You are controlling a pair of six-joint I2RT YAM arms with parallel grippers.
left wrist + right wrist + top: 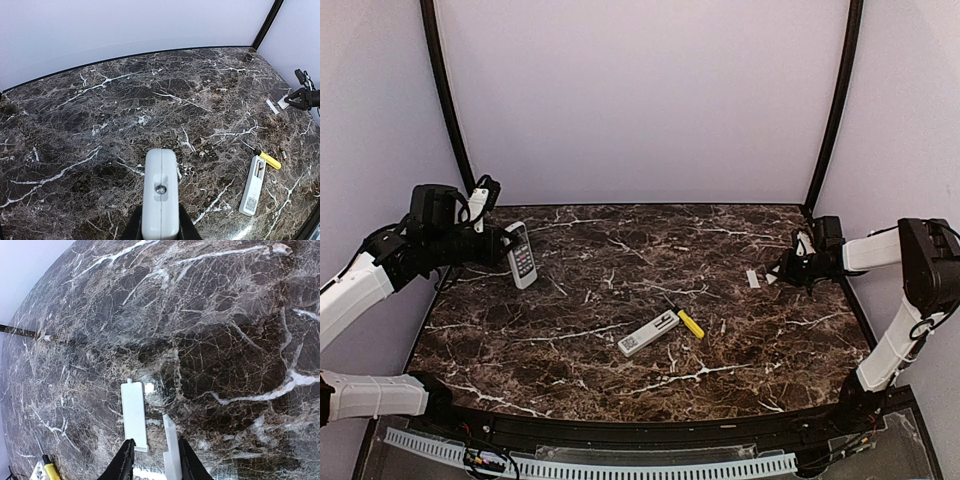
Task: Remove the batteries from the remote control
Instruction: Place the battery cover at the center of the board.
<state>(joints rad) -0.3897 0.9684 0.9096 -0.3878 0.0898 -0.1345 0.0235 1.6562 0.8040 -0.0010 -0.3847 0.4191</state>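
Top external view: left jaws at the upper left of the frame, closed on one end of the held remote point(521, 255), keypad facing the camera, raised off the surface point(610, 300).
Left wrist view: looking along a plain white face of the held remote point(160, 200), one screw showing, gripped from both sides at the bottom edge.
Right jaws: at the right of the top frame, low over the surface, standing partly apart; thin white strip point(171, 445) sitting between them against one side; not possible to tell whether gripping it.
Lid: flat white lid point(135, 415) lying on the surface just beside the right jaws.
Second remote: second remote point(648, 333) lying at lower centre, label side up, just beside the yellow-handled screwdriver point(688, 322).
Batteries: batteries not showing clearly in any view; probably sitting inside a remote's bay.
Doing it well: probably turning the held remote bay-side toward the right jaws, holding firm on the casing edges, prising one cell end up before pulling, lowering near the surface against rolling.
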